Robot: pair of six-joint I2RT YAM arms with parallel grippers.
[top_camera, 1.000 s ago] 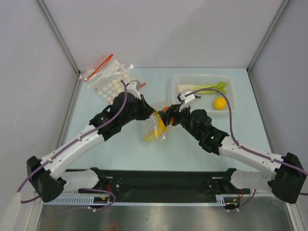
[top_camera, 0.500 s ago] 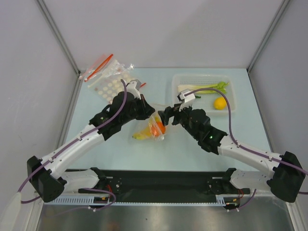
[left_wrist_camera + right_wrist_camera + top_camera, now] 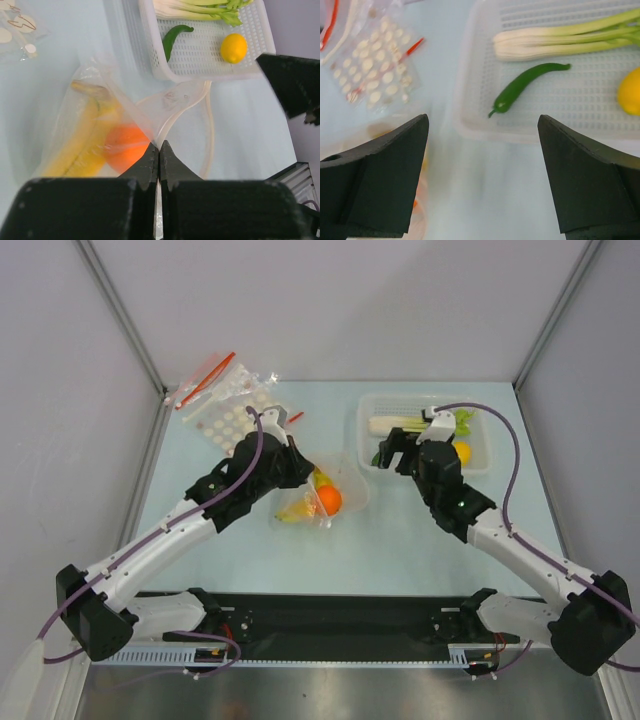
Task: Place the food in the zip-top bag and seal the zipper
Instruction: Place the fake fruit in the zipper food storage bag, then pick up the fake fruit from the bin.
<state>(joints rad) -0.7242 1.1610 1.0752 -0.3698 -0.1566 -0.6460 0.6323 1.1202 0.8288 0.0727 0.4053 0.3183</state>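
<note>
Looking down from the top camera, I see the left pincer pressed together on an edge of the zip-top bag. The bag lies on the pale table just beyond the pincer's tips. Inside the bag, close against those tips, sit the round orange and the yellow banana. The right pincer hangs well apart from the left one, spread open above the near-left part of the white mesh basket. Beyond its fingers, in the basket, lie the leek and the lemon. Out past the left pincer, on its left, is the heap of spare dotted bags.

From the left wrist, the two fingers meet tip to tip with a fold of clear plastic nipped between them. The banana and orange show through the film just ahead and to the left of the tips. The zipper, a pale strip, curves open to the right of the tips, so the mouth is unsealed. Farther ahead, the basket holds the dark green vegetable, with the lemon and leek beside and beyond it.

From the right wrist, the fingers stand wide apart. Straight ahead of the gap is the basket's near rim, with the green vegetable just past it. The leek lies farther on, and the lemon is ahead of the right finger. A blur of orange shows beside the left finger.
</note>
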